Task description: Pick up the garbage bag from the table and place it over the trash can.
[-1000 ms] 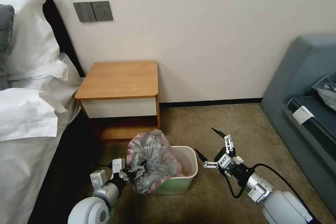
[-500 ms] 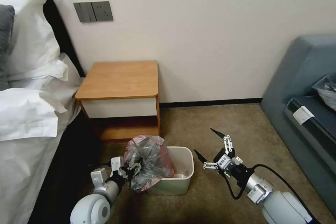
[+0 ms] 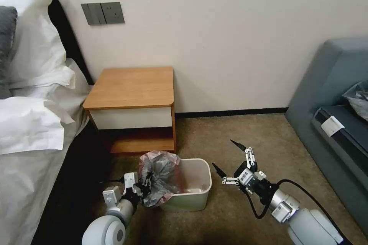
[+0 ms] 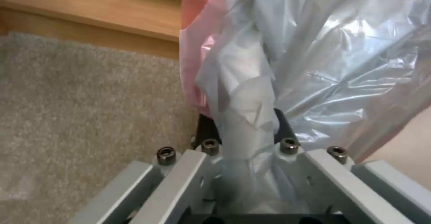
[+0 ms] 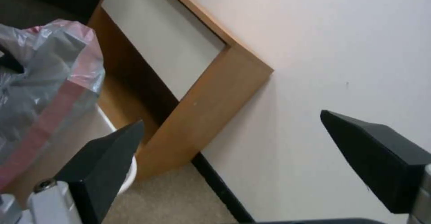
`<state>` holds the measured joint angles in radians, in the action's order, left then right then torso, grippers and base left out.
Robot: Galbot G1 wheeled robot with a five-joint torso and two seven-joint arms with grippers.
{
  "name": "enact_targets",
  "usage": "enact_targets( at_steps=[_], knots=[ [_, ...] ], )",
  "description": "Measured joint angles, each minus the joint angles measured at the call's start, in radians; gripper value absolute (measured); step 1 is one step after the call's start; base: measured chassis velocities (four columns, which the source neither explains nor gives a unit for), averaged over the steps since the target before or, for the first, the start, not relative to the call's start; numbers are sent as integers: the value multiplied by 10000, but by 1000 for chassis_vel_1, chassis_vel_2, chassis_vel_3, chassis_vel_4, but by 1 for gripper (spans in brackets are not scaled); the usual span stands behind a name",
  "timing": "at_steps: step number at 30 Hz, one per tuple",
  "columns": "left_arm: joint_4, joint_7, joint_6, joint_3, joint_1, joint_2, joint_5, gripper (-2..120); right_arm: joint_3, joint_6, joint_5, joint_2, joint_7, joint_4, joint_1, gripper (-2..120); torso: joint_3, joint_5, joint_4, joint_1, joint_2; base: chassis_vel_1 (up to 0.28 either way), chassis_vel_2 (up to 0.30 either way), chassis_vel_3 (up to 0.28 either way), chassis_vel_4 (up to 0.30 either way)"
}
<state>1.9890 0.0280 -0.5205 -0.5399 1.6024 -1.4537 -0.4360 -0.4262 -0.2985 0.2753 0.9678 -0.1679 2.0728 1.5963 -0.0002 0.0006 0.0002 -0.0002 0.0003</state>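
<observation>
The garbage bag (image 3: 159, 178), crinkled silvery film with pink edges, bunches over the left rim of the trash can (image 3: 191, 199), a cream bin on the carpet in front of the table (image 3: 132, 86). My left gripper (image 3: 147, 187) is shut on the bag's gathered film at the bin's left side; the left wrist view shows the film (image 4: 251, 92) pinched between the dark fingers (image 4: 283, 126). My right gripper (image 3: 223, 157) hovers open to the right of the bin, apart from it. The right wrist view shows the bag (image 5: 40, 82), the bin's rim (image 5: 126, 170) and the nightstand's side (image 5: 211, 106).
A bed with white pillows (image 3: 30, 122) runs along the left. A blue-grey sofa (image 3: 333, 115) stands at the right with a dark plastic bag (image 3: 358, 99) on it. Open carpet (image 3: 245, 130) lies between the bin and the sofa.
My left gripper has pulled the bag down and to the left, so it sits lower over the bin's left rim. The bin has shifted slightly left. The right gripper has barely moved.
</observation>
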Motion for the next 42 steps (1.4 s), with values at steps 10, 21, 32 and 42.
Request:
enact_targets(
  at_steps=[10,21,32,42],
  knots=[
    [156,-471,2126,95,586,-127,508,7,351,233,-432,184,354,439,4,100,8,-27,-6,3,-6,0,0,0,0],
    [1848,-666,4505,-141,1306,-408,1489,7,2000,1788,-3247,985,1127,2308,-26,100,3,-10,-4,3,-6,0,0,0,0],
    [2406,-709,5115,-22,1746,-722,2820,7,3317,2817,-3251,1115,414,2444,-1271,100,3,-6,-2,3,-5,0,0,0,0],
    [2193,-736,5103,201,1730,-1074,3183,7,4366,2830,-2091,931,283,896,-2479,100,3,-5,-2,3,-5,0,0,0,0]
  ],
)
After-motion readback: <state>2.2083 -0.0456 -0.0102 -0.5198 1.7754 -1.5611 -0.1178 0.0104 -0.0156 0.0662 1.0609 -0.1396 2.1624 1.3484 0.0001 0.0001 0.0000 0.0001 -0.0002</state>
